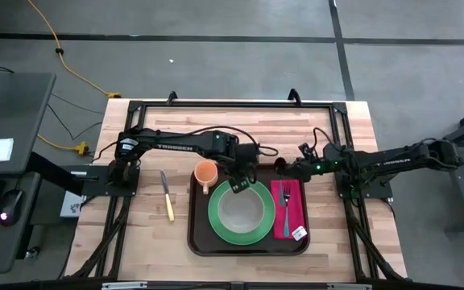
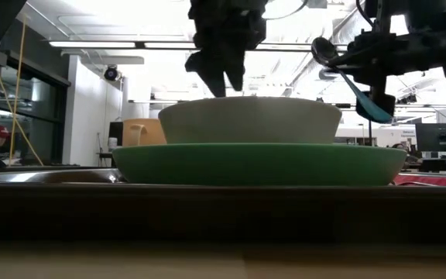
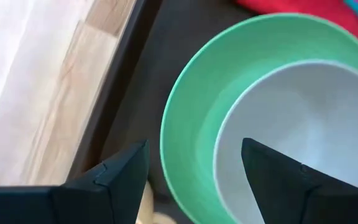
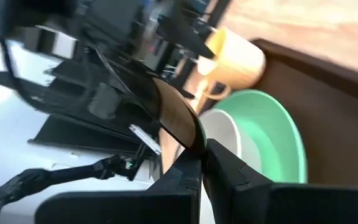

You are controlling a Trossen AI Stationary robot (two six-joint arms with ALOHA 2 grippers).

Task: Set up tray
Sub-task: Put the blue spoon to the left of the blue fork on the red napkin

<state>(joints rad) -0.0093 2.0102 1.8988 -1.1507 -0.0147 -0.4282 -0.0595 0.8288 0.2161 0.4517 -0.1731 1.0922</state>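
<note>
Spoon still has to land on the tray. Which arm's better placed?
Right. The right gripper is shut on the spoon, above the napkin side of the tray. The left gripper hangs open, empty, over the bowl.

White lettering ran along the left arm [image 1: 185, 147] ("TROSSEN"); no other text was legible.

Bowl [image 1: 238, 209] on plate [image 1: 219, 226], in tray [image 1: 199, 240].

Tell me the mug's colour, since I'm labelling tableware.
Orange mug, clearest in the high view, on the tray.
</note>
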